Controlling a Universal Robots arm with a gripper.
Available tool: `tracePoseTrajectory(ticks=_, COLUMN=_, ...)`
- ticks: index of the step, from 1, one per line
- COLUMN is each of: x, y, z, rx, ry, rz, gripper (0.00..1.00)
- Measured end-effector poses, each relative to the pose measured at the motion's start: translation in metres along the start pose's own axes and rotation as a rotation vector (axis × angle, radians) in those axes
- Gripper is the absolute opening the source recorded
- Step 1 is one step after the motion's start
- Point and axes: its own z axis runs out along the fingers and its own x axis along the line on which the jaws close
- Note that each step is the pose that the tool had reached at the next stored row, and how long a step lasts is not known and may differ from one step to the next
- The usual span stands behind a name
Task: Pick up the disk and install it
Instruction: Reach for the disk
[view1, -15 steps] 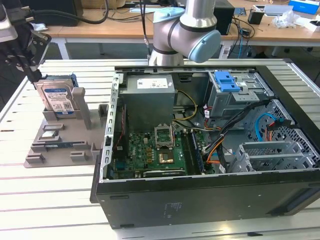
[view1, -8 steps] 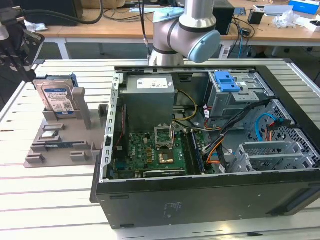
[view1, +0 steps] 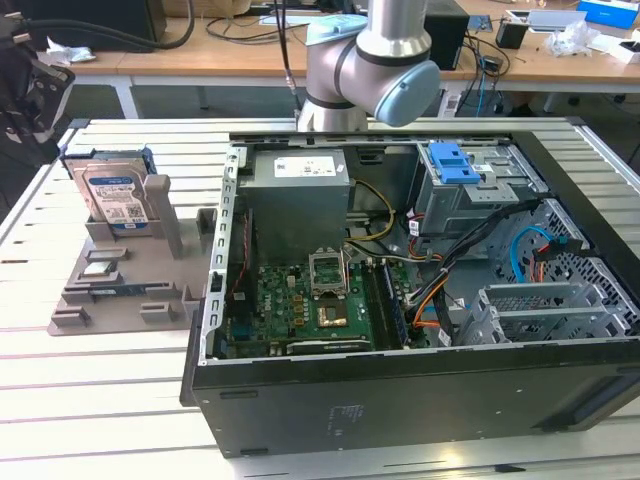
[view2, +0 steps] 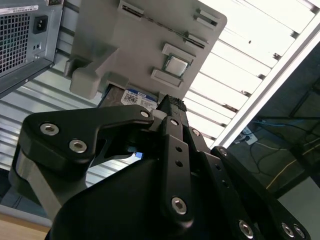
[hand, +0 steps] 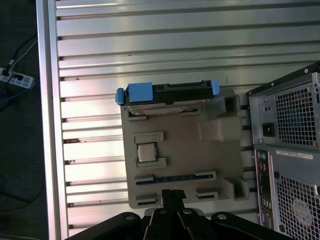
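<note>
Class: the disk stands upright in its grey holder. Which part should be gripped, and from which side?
Grip the disk by its exposed top edge, pinching across the two flat faces, coming from above. It stands on edge in the grey holder, which covers its lower part.

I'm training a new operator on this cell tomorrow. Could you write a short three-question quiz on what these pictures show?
1. True or false: the disk already sits inside the computer case.
2. Multiple choice: in the grey holder, the disk A) lies flat, B) stands on edge, C) hangs from a cable.
3. Short answer: in the exterior view, on which side of the computer case does the grey holder stand?

Key: 1 false; 2 B; 3 the exterior view's left.
</note>
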Motion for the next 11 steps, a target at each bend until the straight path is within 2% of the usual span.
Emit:
tracePoseTrajectory(ticks=7, x=0.0158, y=-0.0012, z=-0.0004, rx=0.0001, ry=0.0001, rz=0.0, gripper=0.11)
tracePoseTrajectory(ticks=11, x=0.0216, y=-0.0016, z=-0.0004, rx=0.0, ry=0.0, rz=0.0, gripper=0.11)
